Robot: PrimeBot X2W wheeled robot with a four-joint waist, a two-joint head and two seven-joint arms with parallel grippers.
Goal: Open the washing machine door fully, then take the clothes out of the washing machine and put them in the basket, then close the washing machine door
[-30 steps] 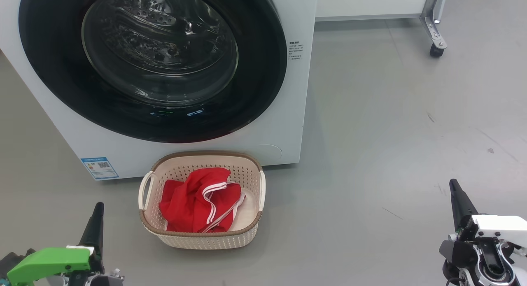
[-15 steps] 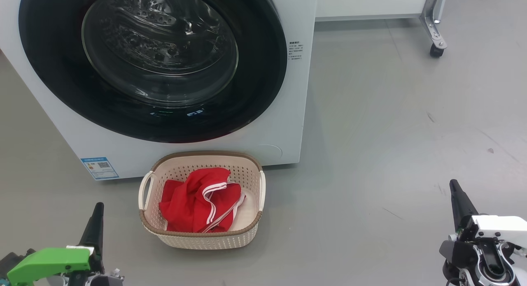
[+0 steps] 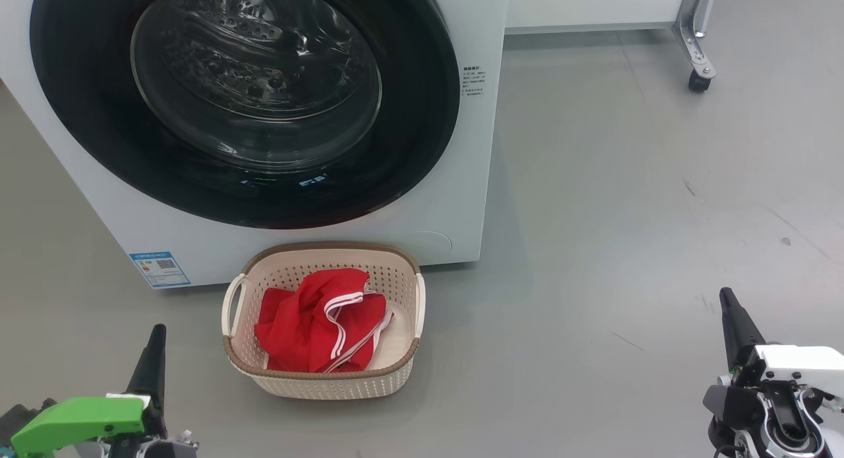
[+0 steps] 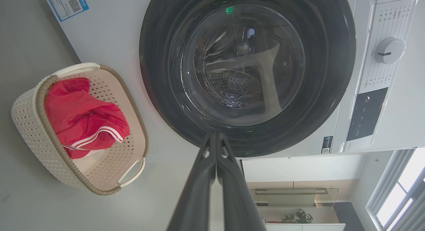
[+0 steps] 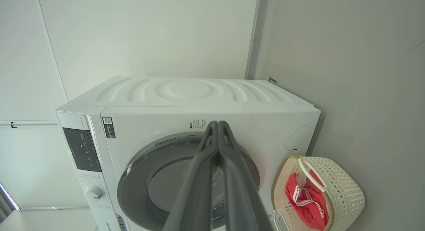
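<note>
Door (image 3: pixel 99 148) shut, clothes (image 3: pixel 303 326) in basket (image 3: pixel 330 387) — basket lies 3 o'clock of left fingers (image 3: pixel 151 362), near; 9 o'clock of right fingers (image 3: pixel 735 319), well apart. Both pairs clenched, empty

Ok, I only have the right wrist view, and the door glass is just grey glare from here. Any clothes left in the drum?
Observer: The left wrist view looks straight through the clear glass of the big round black-rimmed washing machine door. I can see no fabric in the perforated steel drum.
Operator: Where's the left gripper?
Observer: In the head view the left gripper is low, on the robot's left of the small cream perforated plastic basket, and apart from it.
Operator: Is it open?
Observer: No, its two long dark fingers are pressed together.
</note>
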